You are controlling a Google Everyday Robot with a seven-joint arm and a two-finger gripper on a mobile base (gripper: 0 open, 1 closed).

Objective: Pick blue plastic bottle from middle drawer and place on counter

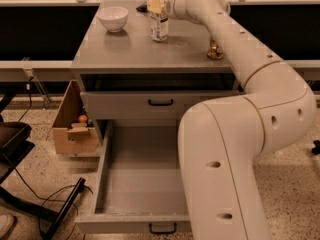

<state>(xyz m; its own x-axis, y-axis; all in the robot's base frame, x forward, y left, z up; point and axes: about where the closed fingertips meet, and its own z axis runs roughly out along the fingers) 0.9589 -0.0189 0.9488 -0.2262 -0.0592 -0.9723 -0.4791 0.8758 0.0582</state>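
The blue plastic bottle [159, 23] stands upright on the counter [145, 51], at the back, right of a white bowl. My gripper [154, 5] is at the bottle's upper part, by its neck, reaching in from the right. I cannot tell whether it touches the bottle. The middle drawer [142, 184] is pulled fully open below and nothing shows inside it. My arm covers its right side.
A white bowl [112, 18] sits at the counter's back left. A gold can [215, 49] stands at the right edge, partly behind my arm. The upper drawer [160, 104] is shut. A cardboard box [75, 129] and black chair legs [45, 209] are on the floor to the left.
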